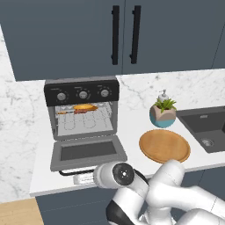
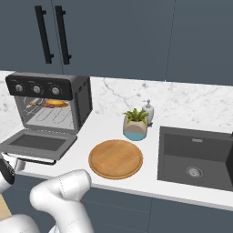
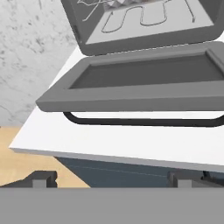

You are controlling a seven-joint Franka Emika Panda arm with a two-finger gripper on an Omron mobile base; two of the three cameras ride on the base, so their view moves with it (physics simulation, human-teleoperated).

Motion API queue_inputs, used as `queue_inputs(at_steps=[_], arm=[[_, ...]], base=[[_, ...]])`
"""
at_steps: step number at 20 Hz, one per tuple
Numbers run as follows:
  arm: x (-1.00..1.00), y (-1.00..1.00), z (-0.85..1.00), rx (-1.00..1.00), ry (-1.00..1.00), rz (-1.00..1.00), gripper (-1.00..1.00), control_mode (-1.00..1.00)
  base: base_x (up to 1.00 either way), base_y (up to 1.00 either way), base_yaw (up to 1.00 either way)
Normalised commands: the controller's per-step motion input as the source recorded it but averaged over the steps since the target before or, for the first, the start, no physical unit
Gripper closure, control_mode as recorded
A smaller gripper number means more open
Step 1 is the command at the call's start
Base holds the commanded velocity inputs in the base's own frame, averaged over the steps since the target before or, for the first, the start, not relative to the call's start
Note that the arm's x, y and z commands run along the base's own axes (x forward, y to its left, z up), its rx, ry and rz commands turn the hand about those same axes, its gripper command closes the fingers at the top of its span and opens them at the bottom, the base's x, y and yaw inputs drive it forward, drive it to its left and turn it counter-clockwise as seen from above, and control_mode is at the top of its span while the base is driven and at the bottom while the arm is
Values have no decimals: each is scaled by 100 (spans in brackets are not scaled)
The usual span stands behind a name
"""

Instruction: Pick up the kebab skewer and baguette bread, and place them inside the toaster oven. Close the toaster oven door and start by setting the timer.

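The toaster oven (image 1: 81, 93) (image 2: 80, 98) stands on the counter with the toaster oven door (image 1: 88, 151) (image 2: 38, 142) (image 3: 144, 76) dropped flat open. On the upper wire rack inside lie the golden baguette bread (image 1: 85, 107) (image 2: 57, 103) and, to its left, the kebab skewer (image 1: 69, 112) (image 2: 38, 103). My gripper (image 3: 111, 178) (image 1: 82, 179) hangs low in front of the counter edge, just below the door's black bar handle (image 3: 144, 121) (image 1: 70, 172). It is open, with nothing between its fingertips (image 3: 43, 178), and it is not touching the handle.
A round wooden plate (image 1: 165, 146) (image 2: 115, 158) lies right of the oven. Behind it stand a potted plant (image 1: 163, 113) (image 2: 135, 125) and a soap dispenser (image 2: 148, 110). A dark sink (image 2: 195, 157) is set in at the far right. Cabinet doors hang above.
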Motion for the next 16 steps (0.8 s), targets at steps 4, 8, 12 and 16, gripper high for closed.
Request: queue_inputs(at_steps=[4, 8, 12, 16], arm=[[-7, 1, -16, 0, 0, 0, -100, -100], [2, 2, -8, 0, 0, 0, -100, -100], [19, 4, -6, 0, 0, 0, -100, -100], [29, 11, -16, 0, 0, 0, -100, -100]], base=[[0, 0, 0], [0, 0, 0], [0, 0, 0], [0, 0, 0]])
